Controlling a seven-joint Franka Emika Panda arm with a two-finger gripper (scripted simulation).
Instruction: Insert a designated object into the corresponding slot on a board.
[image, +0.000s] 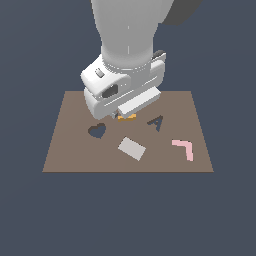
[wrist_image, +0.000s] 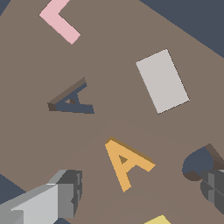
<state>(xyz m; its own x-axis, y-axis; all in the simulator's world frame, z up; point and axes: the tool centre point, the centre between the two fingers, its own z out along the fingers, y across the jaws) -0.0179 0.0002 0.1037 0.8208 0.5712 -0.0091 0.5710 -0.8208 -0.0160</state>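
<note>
orange a (wrist_image: 126, 162) likely light, stiff, thin; pinch across outer legs; gripper (wrist_image: 135, 192) spread wide, straddling it, holding nothing

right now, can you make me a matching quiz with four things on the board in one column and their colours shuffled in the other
Things:
1. letter A piece
2. L-shaped piece
3. rectangular piece
4. board

Colours:
a. brown
b. pink
c. orange
d. light grey

Pairs: 1-c, 2-b, 3-d, 4-a
</note>
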